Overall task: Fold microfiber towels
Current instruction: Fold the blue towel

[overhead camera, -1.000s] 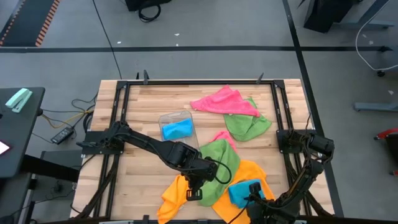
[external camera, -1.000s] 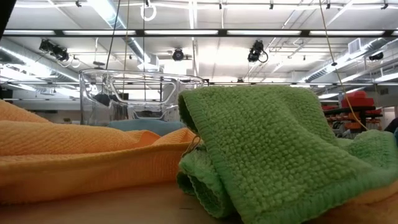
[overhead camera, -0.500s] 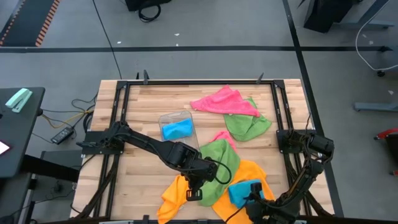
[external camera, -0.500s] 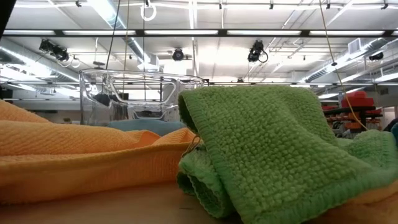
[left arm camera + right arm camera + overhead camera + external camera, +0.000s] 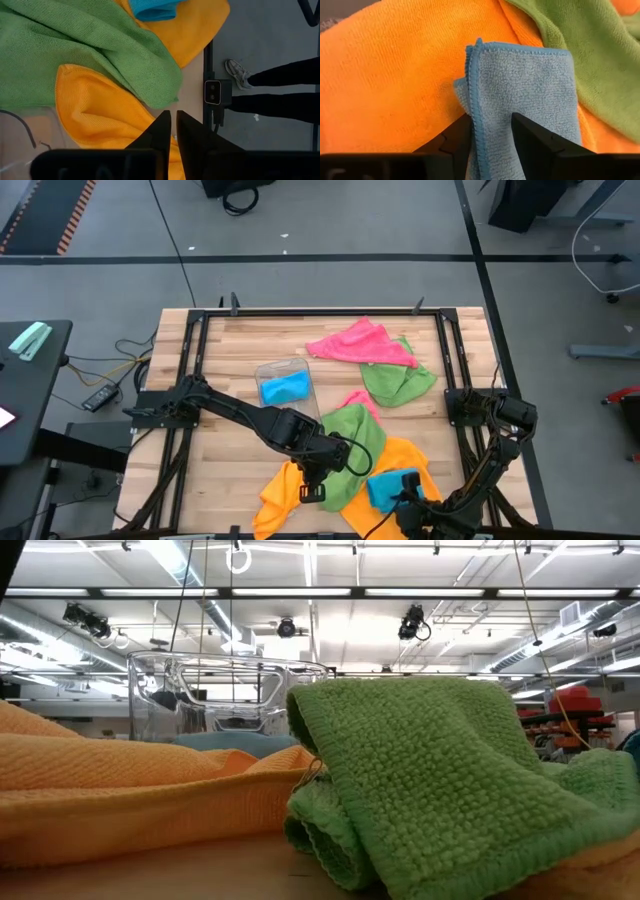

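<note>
Two dark robot arms work over a wooden bench [image 5: 230,450] strewn w/ bright microfiber towels. The left gripper [image 5: 312,492] sits near the front edge, above an orange towel [image 5: 285,495]; its fingers [image 5: 161,134] are nearly shut, w/ only a thin slit between them, and the left wrist view shows nothing clamped there. The right gripper [image 5: 405,498], at the front right, is partly open over a folded sky blue towel [image 5: 525,95] that rests on the orange one; the cloth runs between the two dark fingers. A green towel [image 5: 350,438] lies crumpled mid-bench, overlapping the orange cloth, w/ a bit of pink towel [image 5: 358,399] showing at its far edge. Toward the back, a larger pink towel [image 5: 358,344] lies touching a second green towel [image 5: 395,382]. A small clear tray [image 5: 285,383] left of centre holds another blue cloth [image 5: 284,388]. In the low view, the green towel's fold fills the foreground, orange cloth beside it, tray behind. In the left wrist view, a person's legs & shoes [image 5: 239,73] show on the floor beyond the bench edge.
</note>
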You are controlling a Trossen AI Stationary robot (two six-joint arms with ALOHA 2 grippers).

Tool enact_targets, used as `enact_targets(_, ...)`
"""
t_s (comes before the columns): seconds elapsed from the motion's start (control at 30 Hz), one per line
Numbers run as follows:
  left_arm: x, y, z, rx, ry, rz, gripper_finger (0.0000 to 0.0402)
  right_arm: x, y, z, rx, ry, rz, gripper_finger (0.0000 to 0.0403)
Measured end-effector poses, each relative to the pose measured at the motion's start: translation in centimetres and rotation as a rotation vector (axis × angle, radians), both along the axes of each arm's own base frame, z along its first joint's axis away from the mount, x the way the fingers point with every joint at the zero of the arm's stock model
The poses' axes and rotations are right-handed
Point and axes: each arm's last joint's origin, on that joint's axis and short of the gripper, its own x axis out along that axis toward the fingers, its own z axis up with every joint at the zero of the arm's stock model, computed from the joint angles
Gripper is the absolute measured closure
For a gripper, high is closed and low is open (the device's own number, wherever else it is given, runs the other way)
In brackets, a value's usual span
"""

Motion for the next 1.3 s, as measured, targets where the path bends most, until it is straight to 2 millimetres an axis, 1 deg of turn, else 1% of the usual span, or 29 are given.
enact_targets(0.17,0.0,0.0,0.0,0.000,0.000,0.000,0.0362,0.0,-0.5,-0.5,-0.023,0.010,-0.005,0.0278)
enact_targets(0.4,0.0,0.0,0.0,0.000,0.000,0.000,0.0373,0.4,-0.4,-0.4,0.005,-0.005,-0.019,0.0354)
enact_targets(0.57,0.0,0.0,0.0,0.000,0.000,0.001,0.0372,0.3,-0.4,-0.4,0.013,-0.007,-0.029,0.0387)
enact_targets(0.77,0.1,0.1,0.0,0.003,-0.002,-0.004,0.0366,0.3,-0.4,-0.4,0.036,-0.015,-0.062,0.0394)
enact_targets(0.97,0.1,0.1,0.0,0.004,-0.003,-0.006,0.0376,0.4,-0.5,-0.2,0.054,-0.049,-0.099,0.0395)
enact_targets(1.17,0.1,0.1,0.0,0.010,-0.008,-0.019,0.0375,0.7,-0.9,2.2,0.060,-0.166,-0.120,0.0396)
enact_targets(1.3,0.2,0.2,0.0,0.010,-0.014,-0.016,0.0371,1.2,-1.4,2.5,0.036,-0.168,-0.109,0.0396)
